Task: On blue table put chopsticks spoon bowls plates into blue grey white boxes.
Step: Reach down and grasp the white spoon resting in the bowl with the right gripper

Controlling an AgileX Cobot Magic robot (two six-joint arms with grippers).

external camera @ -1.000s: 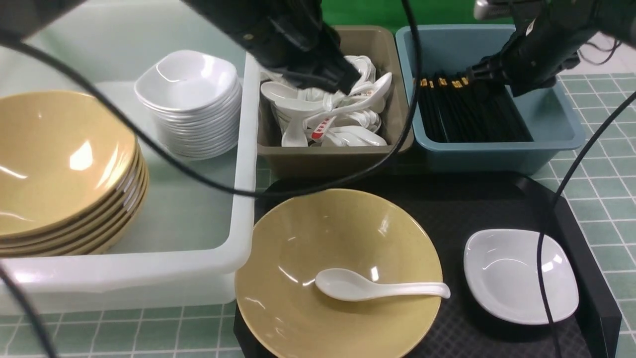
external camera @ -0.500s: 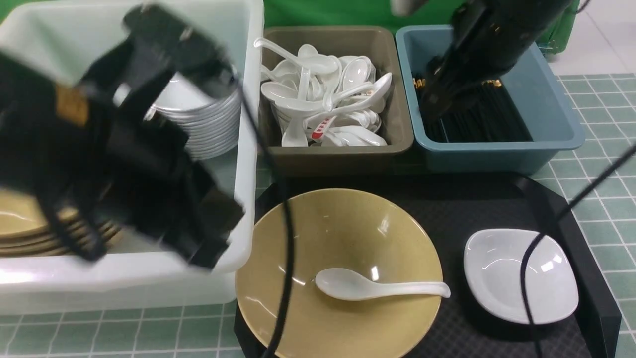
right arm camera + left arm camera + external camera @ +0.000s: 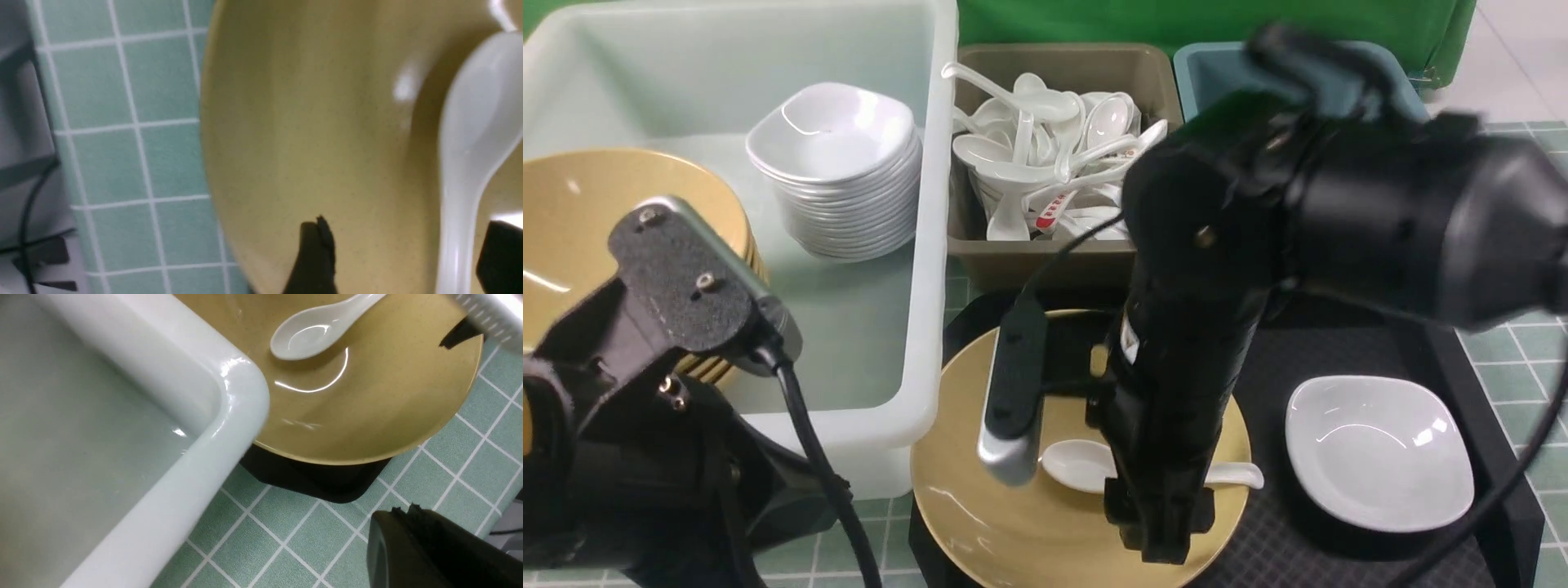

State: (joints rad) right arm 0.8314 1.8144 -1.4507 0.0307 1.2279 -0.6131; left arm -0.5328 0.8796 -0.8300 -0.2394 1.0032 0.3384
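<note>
Right arm (image 3: 1339, 220) has swung off the dusty-blue box (image 3: 1209, 73) down over the yellow bowl (image 3: 1029, 539) at the black tray's (image 3: 1339, 343) near-left corner, so chopsticks look done and the white spoon (image 3: 1078, 465) lying in that bowl is likely next. Right gripper (image 3: 404, 249) points down, jaws apart either side of the spoon handle. Left arm (image 3: 670, 392) has pulled back by the white tub's (image 3: 931, 245) near edge, left gripper (image 3: 402, 522) closed.

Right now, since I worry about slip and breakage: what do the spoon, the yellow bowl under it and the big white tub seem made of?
The spoon: glossy white, glazed ceramic or melamine; sharp highlights, can't tell which.
The yellow bowl: glossy, finely speckled, likely melamine or glazed ceramic; crisp reflections.
The white tub: translucent plastic, smooth semi-gloss; greenish tint shows through, rounded moulded rim.
</note>
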